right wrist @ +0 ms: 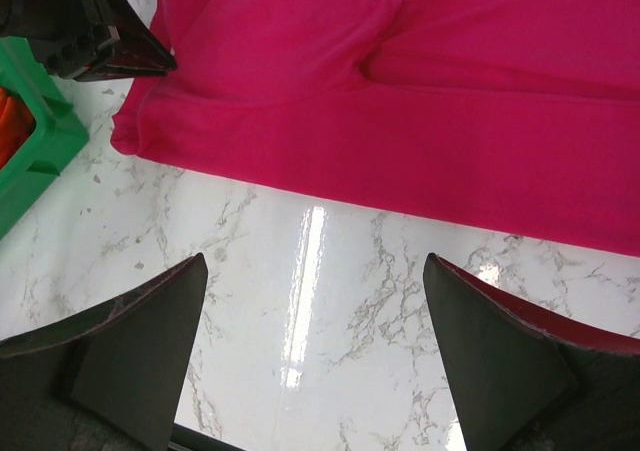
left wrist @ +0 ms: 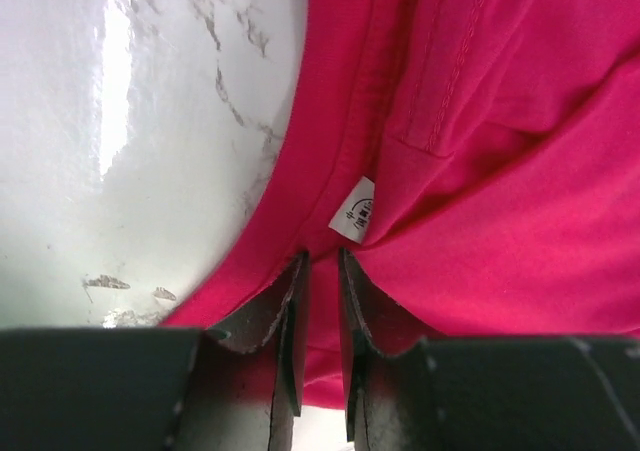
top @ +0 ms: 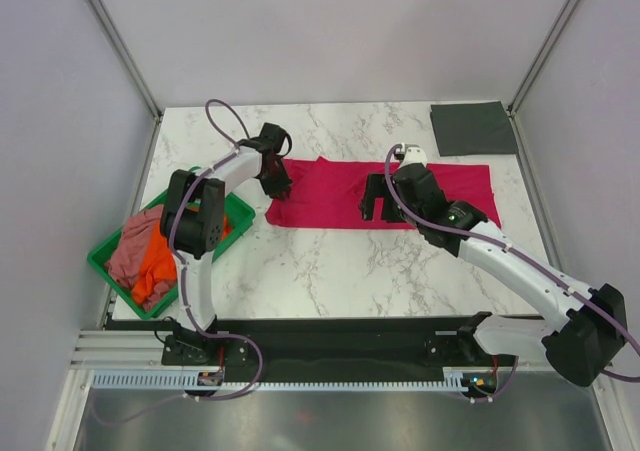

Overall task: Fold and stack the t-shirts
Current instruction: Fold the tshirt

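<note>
The crimson-red t-shirt [top: 330, 196] [right wrist: 400, 101] lies spread across the middle of the marble table. At the shirt's left end, by the collar, my left gripper [top: 277, 186] [left wrist: 320, 261] has its jaws drawn narrow on a ridge of the red cloth [left wrist: 500, 171], just below a white label [left wrist: 353, 209]. My right gripper [top: 375, 206] [right wrist: 315, 271] hangs wide open over bare marble at the shirt's near edge, holding nothing. A dark grey t-shirt [top: 472, 128] lies folded at the back right. The orange t-shirt [top: 155, 271] and the dusty pink one [top: 130, 246] are heaped in the tray.
The green plastic tray [top: 240, 206] [right wrist: 40, 141] sits at the table's left edge, close beside my left arm. Bare marble [top: 330, 271] runs between the red shirt and the arm bases. Grey walls enclose the table on three sides.
</note>
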Controlling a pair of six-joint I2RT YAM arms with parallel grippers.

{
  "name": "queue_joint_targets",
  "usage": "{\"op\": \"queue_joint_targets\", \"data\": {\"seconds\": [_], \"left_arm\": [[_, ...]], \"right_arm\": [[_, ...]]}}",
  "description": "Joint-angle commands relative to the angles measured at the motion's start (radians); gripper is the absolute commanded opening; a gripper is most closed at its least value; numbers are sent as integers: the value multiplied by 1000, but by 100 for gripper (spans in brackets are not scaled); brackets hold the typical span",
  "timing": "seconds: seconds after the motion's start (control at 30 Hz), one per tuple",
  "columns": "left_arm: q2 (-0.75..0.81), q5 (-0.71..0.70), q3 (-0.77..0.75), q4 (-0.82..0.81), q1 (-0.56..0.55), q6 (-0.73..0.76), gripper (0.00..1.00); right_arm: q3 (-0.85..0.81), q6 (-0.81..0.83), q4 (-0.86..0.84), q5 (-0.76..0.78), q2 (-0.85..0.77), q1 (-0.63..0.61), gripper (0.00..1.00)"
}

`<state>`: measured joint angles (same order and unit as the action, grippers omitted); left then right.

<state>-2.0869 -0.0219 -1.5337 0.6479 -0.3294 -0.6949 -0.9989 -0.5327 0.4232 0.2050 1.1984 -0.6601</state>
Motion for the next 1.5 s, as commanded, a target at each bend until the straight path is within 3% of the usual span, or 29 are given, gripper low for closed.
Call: {"op": "queue_joint_targets", "data": {"seconds": [0.0,0.43,0.83,1.1,1.3,1.47], "left_arm": [[-39,-82,-57,-19,-5,1,25],[-277,-112,-339,-17,29,31,25],[-579,-15,-926,-24,110,72,29],[-443,152,-904,-54,165,93,34],[-219,249,-733,-56,164,112,39],[-53,139,-525,-56,129,121,41]], "right_arm": [[14,-16,-43,43,-31,-3,98],[26,-46,-80,112,-57,-3,98],[-73,-73,-100,160,30,-3,98],[-106,-93,-75,139,57,-3,98],[-72,-105,-49,174,-2,-3,98],[2,-126,-43,201,46,8,98]]}}
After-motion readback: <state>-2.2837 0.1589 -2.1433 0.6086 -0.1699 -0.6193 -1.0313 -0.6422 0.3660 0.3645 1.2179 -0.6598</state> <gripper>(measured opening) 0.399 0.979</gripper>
